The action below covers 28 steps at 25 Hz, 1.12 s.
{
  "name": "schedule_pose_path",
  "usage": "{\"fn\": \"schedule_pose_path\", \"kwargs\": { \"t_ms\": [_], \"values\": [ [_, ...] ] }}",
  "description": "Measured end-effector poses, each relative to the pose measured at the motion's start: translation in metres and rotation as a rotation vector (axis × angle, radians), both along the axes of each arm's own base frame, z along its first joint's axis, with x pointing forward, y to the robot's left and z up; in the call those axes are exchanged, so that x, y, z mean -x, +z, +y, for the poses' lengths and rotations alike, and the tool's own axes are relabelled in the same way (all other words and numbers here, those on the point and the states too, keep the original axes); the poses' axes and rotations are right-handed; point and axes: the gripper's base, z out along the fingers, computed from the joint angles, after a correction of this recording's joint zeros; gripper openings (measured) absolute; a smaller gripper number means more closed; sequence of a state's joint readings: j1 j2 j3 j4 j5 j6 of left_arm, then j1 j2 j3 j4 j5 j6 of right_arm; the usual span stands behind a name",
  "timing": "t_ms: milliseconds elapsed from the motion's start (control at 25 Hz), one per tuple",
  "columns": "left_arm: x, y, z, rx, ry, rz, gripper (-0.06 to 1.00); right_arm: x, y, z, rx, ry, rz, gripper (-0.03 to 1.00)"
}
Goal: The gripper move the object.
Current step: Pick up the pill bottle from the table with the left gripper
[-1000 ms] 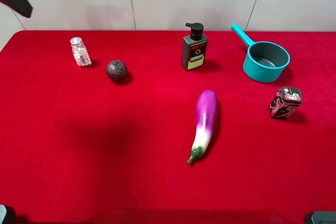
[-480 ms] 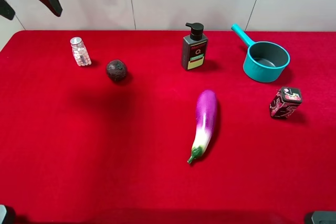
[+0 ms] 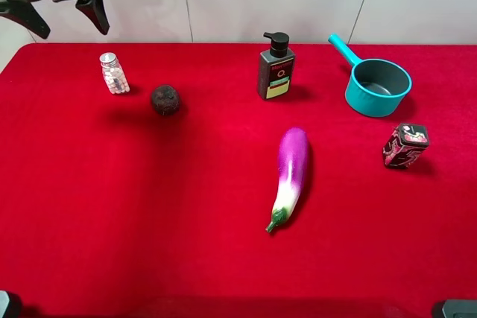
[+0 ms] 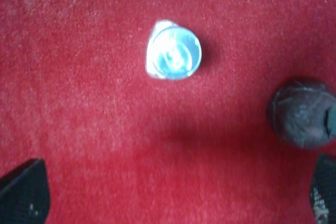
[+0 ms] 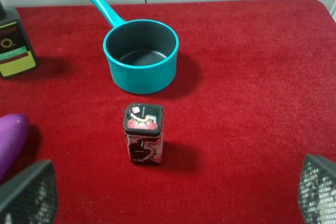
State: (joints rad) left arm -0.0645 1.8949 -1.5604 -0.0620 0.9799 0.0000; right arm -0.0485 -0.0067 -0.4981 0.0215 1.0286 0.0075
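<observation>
From above, the left gripper (image 3: 71, 29) hangs spread wide near the upright clear bottle (image 3: 114, 74) at the cloth's (image 3: 223, 258) far left; its wrist view has the silver cap (image 4: 174, 56) ahead of the fingertips (image 4: 23, 198), so I'd centre, then drop straight, minding the dark ball (image 4: 302, 113); the right gripper (image 5: 173, 192) sits spread, facing the tin (image 5: 143, 139).

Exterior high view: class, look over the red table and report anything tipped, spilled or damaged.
Nothing stands out. The clear bottle, pump bottle, tin and saucepan all stand upright and apart; nothing has spilled. The eggplant simply lies on its side.
</observation>
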Motion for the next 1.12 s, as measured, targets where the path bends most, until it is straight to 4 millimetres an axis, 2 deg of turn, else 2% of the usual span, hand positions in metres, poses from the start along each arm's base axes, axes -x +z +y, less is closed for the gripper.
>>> {"fn": "schedule_pose_path", "kwargs": {
  "t_ms": [360,640,1000,1120],
  "values": [
    [-0.019,-0.039,-0.001,-0.004,0.001,0.070,0.98,0.000,0.000,0.000,0.000,0.000,0.000,0.69],
    [-0.028,-0.061,-0.002,-0.004,0.005,0.070,0.98,0.000,0.000,0.000,0.000,0.000,0.000,0.69],
    [-0.039,-0.110,-0.002,-0.008,0.009,0.124,0.98,0.000,0.000,0.000,0.000,0.000,0.000,0.69],
    [-0.042,-0.119,-0.002,-0.008,0.011,0.117,0.98,0.000,0.000,0.000,0.000,0.000,0.000,0.69]
  ]
}}
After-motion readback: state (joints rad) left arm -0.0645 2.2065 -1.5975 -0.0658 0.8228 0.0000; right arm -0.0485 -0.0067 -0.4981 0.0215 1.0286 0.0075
